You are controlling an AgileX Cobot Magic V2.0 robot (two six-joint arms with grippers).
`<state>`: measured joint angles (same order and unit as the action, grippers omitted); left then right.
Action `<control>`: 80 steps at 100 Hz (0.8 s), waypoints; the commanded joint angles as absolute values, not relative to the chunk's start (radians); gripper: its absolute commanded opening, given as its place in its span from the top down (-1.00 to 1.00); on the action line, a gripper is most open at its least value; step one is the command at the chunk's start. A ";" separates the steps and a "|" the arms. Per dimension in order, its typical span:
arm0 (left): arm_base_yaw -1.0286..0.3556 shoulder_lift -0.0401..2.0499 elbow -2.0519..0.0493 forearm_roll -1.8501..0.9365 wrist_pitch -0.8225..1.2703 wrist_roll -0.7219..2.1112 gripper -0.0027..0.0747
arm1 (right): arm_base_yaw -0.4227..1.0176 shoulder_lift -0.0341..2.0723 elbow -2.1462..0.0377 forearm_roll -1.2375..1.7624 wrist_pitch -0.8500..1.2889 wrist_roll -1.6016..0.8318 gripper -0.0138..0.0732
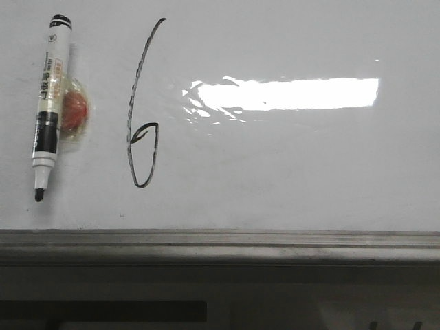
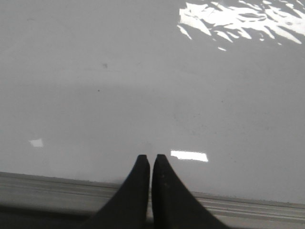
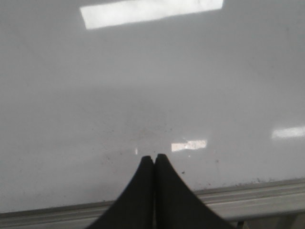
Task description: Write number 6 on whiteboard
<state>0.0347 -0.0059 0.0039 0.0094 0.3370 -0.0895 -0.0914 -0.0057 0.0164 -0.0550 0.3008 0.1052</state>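
Observation:
The whiteboard point(image 1: 289, 179) fills the front view, glossy white with a bright glare. The number 6 point(image 1: 141, 110) is drawn on it in black, tall and narrow, with a slim pointed bottom loop. A black-and-white marker pen point(image 1: 48, 103) lies on the board to the left of the 6, tip pointing down, with a red blob point(image 1: 75, 110) beside it. No gripper shows in the front view. My left gripper point(image 2: 151, 156) is shut and empty over bare board near the ledge. My right gripper point(image 3: 154, 156) is shut and empty, also over bare board.
A grey metal ledge point(image 1: 220, 246) runs along the board's lower edge; it also shows in the left wrist view point(image 2: 248, 207) and the right wrist view point(image 3: 257, 198). Glare patches lie on the board point(image 1: 289, 93). Faint dark specks mark the board by the right gripper.

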 commanded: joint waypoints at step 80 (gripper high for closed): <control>0.038 -0.035 0.050 0.010 0.292 -0.100 0.98 | -0.096 -0.030 0.039 -0.072 0.313 0.105 0.83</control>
<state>0.0347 -0.0059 0.0039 0.0094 0.3370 -0.0895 -0.0914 -0.0100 0.0146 -0.0572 0.3241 0.1052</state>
